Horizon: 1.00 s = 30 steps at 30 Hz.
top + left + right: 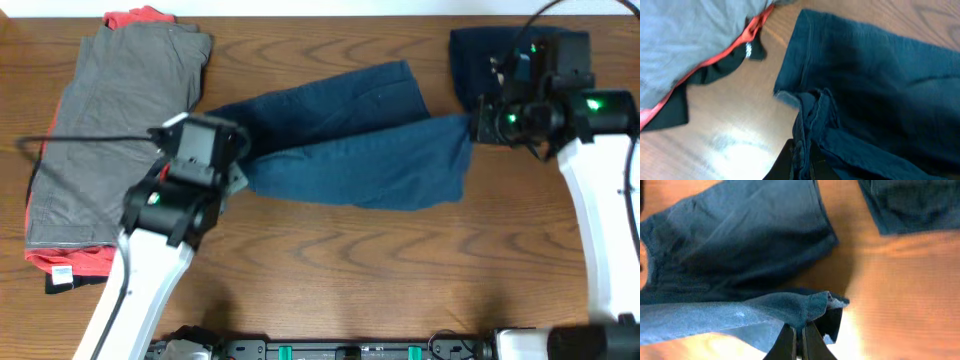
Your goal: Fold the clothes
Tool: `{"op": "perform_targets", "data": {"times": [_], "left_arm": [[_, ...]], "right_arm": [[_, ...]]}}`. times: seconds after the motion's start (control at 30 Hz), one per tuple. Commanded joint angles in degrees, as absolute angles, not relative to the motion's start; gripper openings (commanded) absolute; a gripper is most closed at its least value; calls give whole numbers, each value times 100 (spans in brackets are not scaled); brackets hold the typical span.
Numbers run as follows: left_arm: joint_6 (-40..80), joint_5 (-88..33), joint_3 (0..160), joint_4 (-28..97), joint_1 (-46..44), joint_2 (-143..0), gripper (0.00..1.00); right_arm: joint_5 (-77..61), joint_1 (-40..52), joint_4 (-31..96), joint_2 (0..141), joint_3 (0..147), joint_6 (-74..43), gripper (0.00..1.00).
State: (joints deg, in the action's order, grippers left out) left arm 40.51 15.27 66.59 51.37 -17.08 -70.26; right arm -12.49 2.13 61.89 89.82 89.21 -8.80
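Navy fabric shorts [360, 150], creased, across wood-grain table [350, 265].

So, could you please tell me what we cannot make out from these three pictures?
Overhead: the left hand is hidden under its own arm; its grip on the blue shorts shows only in the left wrist view.
Overhead: the right arm covers part of the folded navy garment.
Overhead: the grey garment covers the red garment and the black garment; only edges show.
Right wrist: blurred, so seams are unclear.
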Motion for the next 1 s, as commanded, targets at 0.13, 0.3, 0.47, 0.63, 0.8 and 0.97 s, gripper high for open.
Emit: {"op": "perform_targets", "data": {"times": [0.13,0.3,0.47,0.63,0.8,0.97], "left_arm": [[4060,2176,6740,4296,-1444,-8230,6],[4060,2171,6740,3535,-1122,-8753,6],[4060,2174,6740,2915,-913,-8949,6],[4060,2174,6740,2316,-880,-8995,6],[4058,2174,6740,1767,-880,-9220,6],[4053,2176,6740,1269,-880,-9666,6]], "right_arm": [[-923,156,5500,9850,9028,-753,1],[-1133,224,4982,10401,9028,-419,1],[-1186,440,4289,10757,9028,-154,1],[-1052,655,3542,10989,9028,-119,1],[-1007,757,3065,11277,9028,-213,1],[-943,779,2764,11627,9028,-272,1]]}}
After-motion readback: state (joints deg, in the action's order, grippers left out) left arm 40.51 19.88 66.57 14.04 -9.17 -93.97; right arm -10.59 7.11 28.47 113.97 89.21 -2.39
